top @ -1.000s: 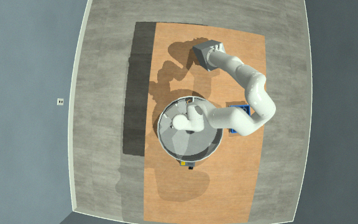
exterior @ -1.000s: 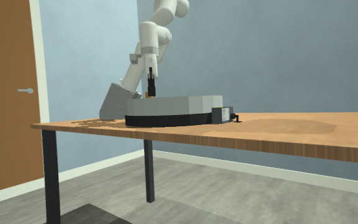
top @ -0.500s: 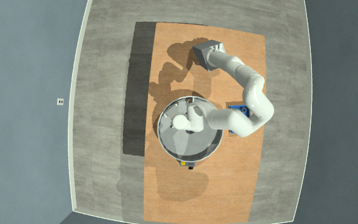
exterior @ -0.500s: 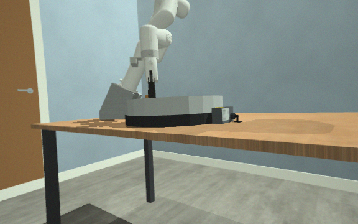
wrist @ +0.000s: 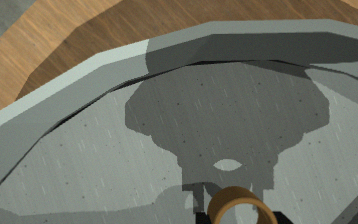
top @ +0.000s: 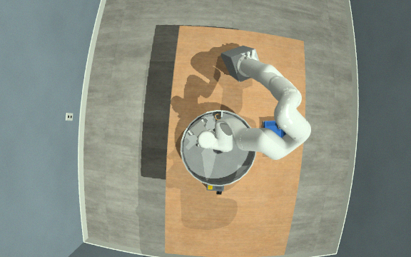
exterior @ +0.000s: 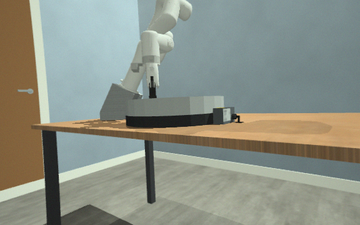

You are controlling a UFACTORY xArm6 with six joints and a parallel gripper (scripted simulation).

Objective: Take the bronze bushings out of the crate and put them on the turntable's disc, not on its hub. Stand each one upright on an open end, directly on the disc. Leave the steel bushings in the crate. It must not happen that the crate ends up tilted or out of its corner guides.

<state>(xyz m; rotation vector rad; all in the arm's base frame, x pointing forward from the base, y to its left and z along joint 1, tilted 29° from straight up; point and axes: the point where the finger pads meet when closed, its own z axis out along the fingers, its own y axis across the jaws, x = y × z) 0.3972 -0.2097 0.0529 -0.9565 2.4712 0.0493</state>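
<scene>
We are looking at a white robot arm (top: 291, 118) (exterior: 150, 44) reaching over a round, grey-walled turntable (top: 185, 157) (exterior: 167, 106) (wrist: 180, 45) on a wooden worktop (top: 262, 221) (exterior: 292, 131) (wrist: 5, 85). The jaws are partly closed, gripping a bronze bushing (wrist: 226, 196) that keeps them apart; in the wrist view we see their black fingers (exterior: 152, 92) at its nine and three o'clock sides.

The held bushing is a short, hollow tube, orange-brown, with a smooth outer wall and a paler ring at its open end. Through that opening we see the grey disc (top: 220, 169) (wrist: 80, 160). The bushing looks roughly upright, but we cannot tell whether its lower end touches the disc. In the exterior view the turntable's wall hides it and the fingertips.

From above, the jaws are under the arm's wrist, towards ten o'clock from the turntable's centre. Another bronze bushing (top: 215, 117) shows as a small ring near the wall at twelve o'clock. The blue crate (top: 272, 125) lies on the worktop at about two o'clock, partly hidden by the arm; we cannot make out its contents.
</scene>
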